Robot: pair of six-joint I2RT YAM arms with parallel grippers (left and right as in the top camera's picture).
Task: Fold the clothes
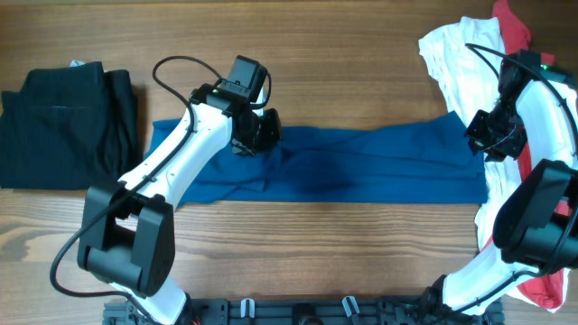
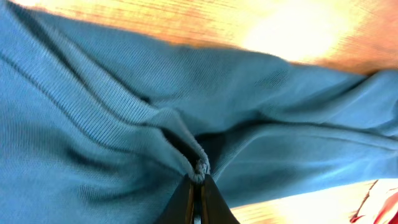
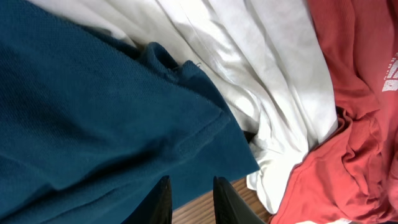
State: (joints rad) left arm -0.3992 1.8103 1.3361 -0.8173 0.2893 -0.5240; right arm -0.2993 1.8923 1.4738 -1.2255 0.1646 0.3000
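left wrist cam, closest look: left gripper (image 2: 199, 182) has its fingers pressed together on a small pinched ridge of the blue shirt (image 2: 93, 93). the ribbed knit creases in toward the tips, and there is wood beyond the far hem. right wrist cam: right gripper (image 3: 189, 193) fingers are parted with nothing clamped, tips over the shirt's edge where it meets bare wood. here the blue overlaps the white garment (image 3: 249, 56), and the red garment (image 3: 354, 124) lies touching the white, with white print at the frame edge. overhead can't resolve the pinch, the gap or the print. overhead gives the layout the wrists miss: the shirt is a long flat band across the middle of the table (image 1: 316, 45), with the left gripper at its upper left edge and the right gripper at its right end. black garment (image 1: 63, 126) lies folded at the left, just beside the shirt's left end. the white and red pile runs along the right side up to the far corner.
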